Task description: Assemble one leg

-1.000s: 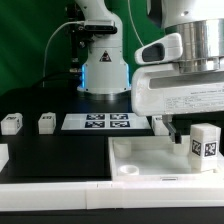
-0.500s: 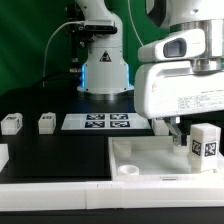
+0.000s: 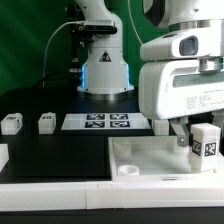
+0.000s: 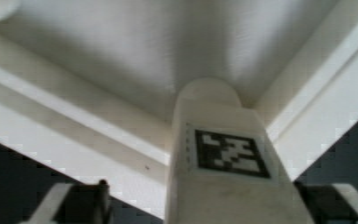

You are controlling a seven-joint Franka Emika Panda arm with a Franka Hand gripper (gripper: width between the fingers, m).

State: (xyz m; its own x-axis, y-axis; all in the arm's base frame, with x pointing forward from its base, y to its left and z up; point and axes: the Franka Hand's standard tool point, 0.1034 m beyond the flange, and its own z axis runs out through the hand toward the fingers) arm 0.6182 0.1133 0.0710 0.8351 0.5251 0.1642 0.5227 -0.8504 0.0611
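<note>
A white leg [image 3: 205, 142] with a black-and-white tag stands upright at the right corner of the large white tray-like part [image 3: 150, 152]. My gripper [image 3: 192, 138] hangs over that corner with its fingers down beside the leg. In the wrist view the leg [image 4: 224, 150] fills the middle and stands between my gripper's [image 4: 215, 205] two dark fingers [image 4: 87, 203]. The jaws are open, with a gap showing only on the wrist view's left of the leg. Whether the leg sits in a socket is hidden.
Two more legs [image 3: 11, 123] [image 3: 46, 122] lie on the black table at the exterior view's left, and another white part [image 3: 2, 155] shows at the left edge. The marker board [image 3: 106, 122] lies behind the tray. The arm's base [image 3: 103, 70] stands at the back.
My gripper has turned in place beside the upright leg. The leg and the tray have not moved.
</note>
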